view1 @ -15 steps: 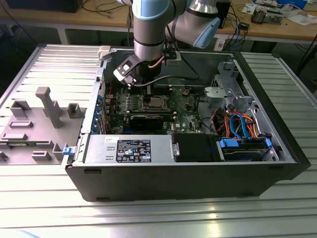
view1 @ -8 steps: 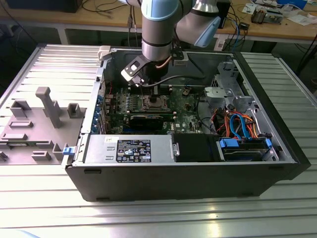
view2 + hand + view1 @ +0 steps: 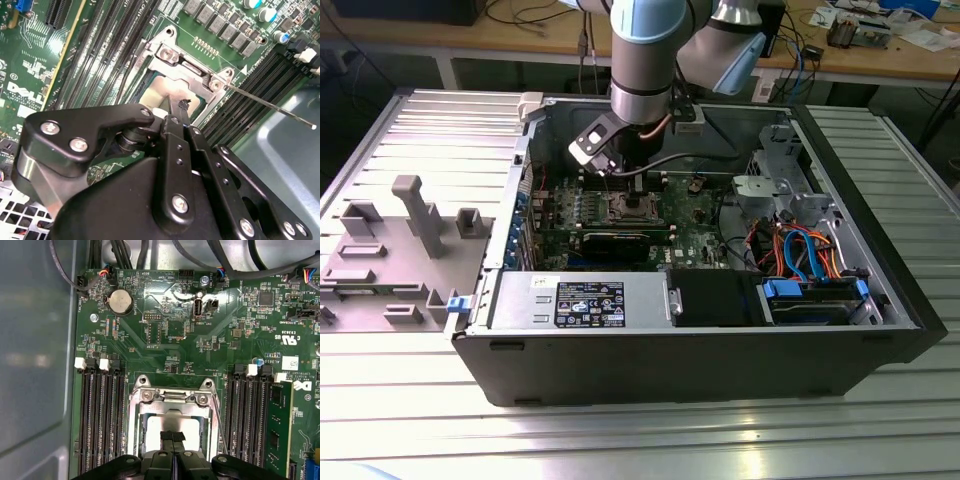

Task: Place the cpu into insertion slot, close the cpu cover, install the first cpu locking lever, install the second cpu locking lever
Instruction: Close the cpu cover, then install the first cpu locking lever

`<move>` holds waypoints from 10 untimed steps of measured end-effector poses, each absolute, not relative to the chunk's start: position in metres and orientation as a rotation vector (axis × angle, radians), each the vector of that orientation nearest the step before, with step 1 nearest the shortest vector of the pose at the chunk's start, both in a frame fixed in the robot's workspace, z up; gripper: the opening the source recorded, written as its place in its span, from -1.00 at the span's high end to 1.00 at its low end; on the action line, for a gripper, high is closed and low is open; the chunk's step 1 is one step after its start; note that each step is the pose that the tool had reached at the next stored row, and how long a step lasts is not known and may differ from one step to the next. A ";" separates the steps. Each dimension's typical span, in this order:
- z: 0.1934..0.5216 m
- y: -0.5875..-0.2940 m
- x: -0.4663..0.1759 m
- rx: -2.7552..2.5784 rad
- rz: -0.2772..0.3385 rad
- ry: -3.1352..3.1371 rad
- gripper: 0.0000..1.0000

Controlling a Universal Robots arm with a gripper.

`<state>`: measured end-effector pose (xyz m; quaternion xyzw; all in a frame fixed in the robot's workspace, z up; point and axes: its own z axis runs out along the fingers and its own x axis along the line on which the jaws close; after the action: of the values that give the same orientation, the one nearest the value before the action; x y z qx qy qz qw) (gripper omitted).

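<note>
End effector (image 3: pixel 172 439), fingers closed on nothing, is held over the cpu (image 3: pixel 150 435), seated in the insertion slot (image 3: pixel 632 208) under the lowered cpu cover (image 3: pixel 172 402). Pressure is best applied centrally and vertically, clear of the locking lever (image 3: pixel 270 106).

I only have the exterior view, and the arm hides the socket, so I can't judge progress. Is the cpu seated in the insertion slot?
Observer: Yes. In the first wrist view the cpu lies with its silver top inside the insertion slot.
Operator: Is the cpu cover down?
Observer: It appears so. The cpu cover lies flat, framing the chip.
Operator: Any lever latched?
Observer: In the second wrist view one locking lever sticks out free over the memory slots.
Operator: And the gripper?
Observer: The gripper is shut, its tips over the cpu's middle.
</note>
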<state>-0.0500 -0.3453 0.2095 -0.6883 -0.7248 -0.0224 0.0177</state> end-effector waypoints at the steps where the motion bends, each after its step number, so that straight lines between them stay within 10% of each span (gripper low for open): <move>1: 0.209 -0.346 -0.050 -2.138 -0.070 -2.252 0.79; 10: 0.209 -0.346 -0.050 -2.138 -0.070 -2.252 0.79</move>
<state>-0.0500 -0.3463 0.2094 -0.6883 -0.7249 -0.0224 0.0178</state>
